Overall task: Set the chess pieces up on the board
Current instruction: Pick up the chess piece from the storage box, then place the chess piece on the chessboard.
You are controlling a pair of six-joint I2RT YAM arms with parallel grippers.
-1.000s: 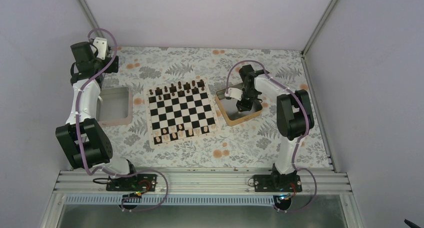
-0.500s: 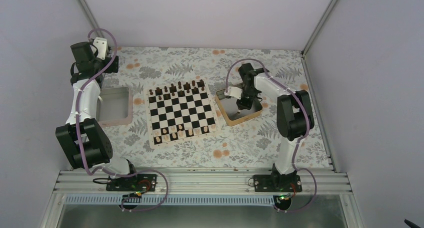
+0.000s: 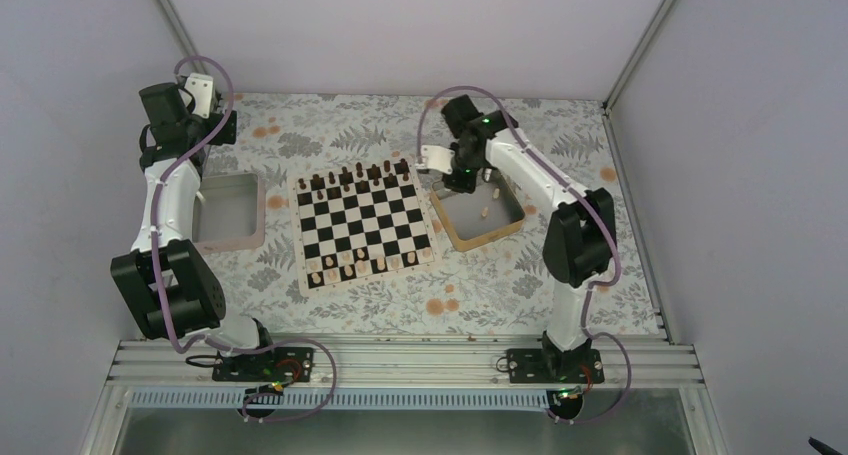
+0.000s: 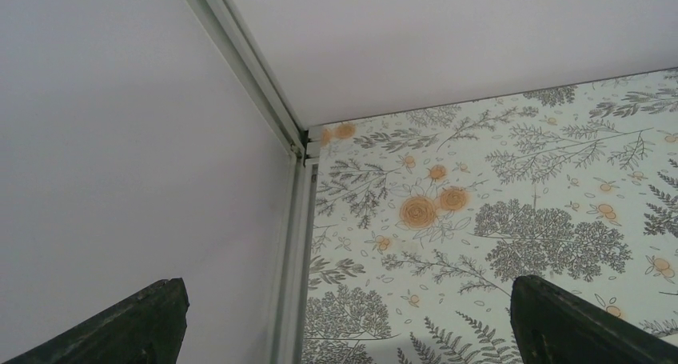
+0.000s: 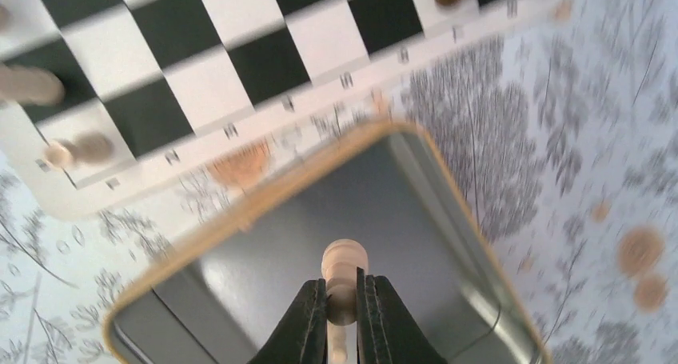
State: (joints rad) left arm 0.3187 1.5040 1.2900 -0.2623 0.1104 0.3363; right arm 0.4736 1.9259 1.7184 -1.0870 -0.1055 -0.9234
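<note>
Pale walls and metal corner posts around a floral-print worktop (image 3: 330,310). At its middle, the board (image 3: 365,225), with dark pieces (image 3: 355,178) along the far edge and tan chess pieces (image 3: 350,267) along the near edge. Just right of it, the gold tin tray (image 3: 445,218), with more tan pieces inside. Over the worktop's far left corner, the left gripper (image 4: 348,316), spread wide and empty. Over the tray's far left corner, the right gripper (image 5: 342,300), clenched on a round-headed tan piece (image 5: 344,260). Lift clear of the rim, keep upright, lower squarely onto an unfilled near-edge square, release gently.

Jaws pinching tan piece (image 5: 344,262), over gold tray (image 5: 260,262)
</note>
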